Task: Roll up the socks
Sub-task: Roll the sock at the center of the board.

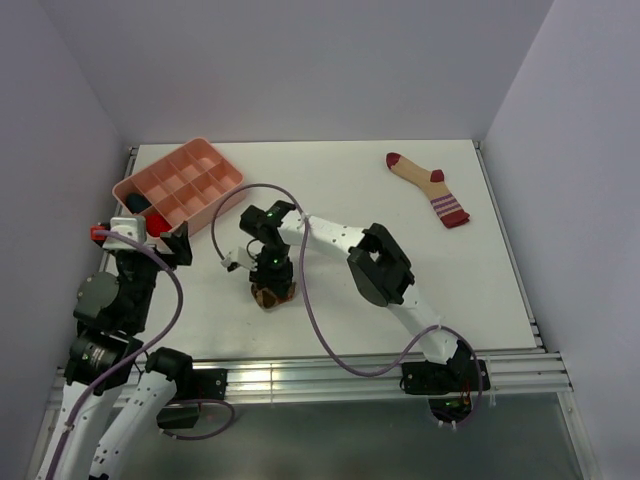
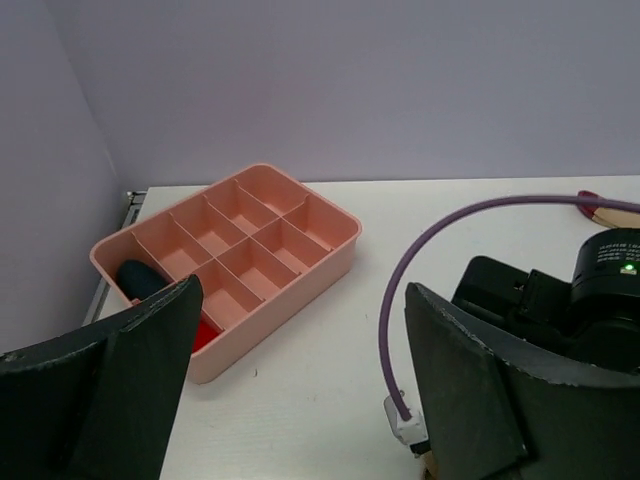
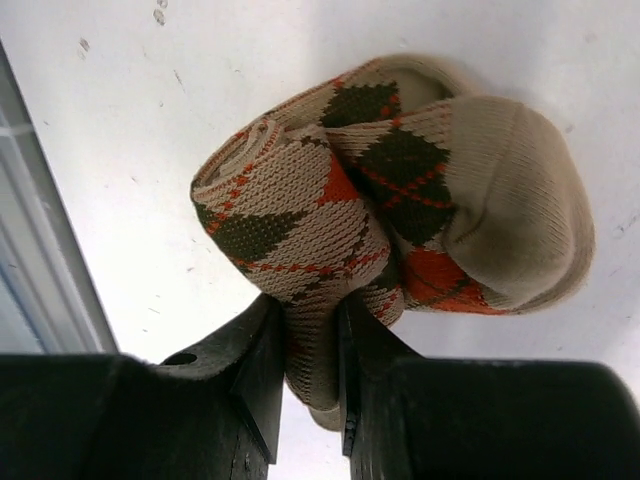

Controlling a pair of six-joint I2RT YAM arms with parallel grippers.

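The white table (image 1: 450, 280) lies beneath both my grippers. The pink divided tray (image 2: 290, 305) sits just ahead of my left gripper (image 2: 300, 350), whose fingers stand wide apart around nothing. The striped sock (image 1: 428, 187) lies flat, well beyond my right gripper (image 3: 312, 335), which is clamped on the partly rolled argyle sock (image 3: 330, 200) on the table.

Rolled argyle sock (image 3: 300, 210) mid-table; striped sock (image 1: 430, 188) lies flat.
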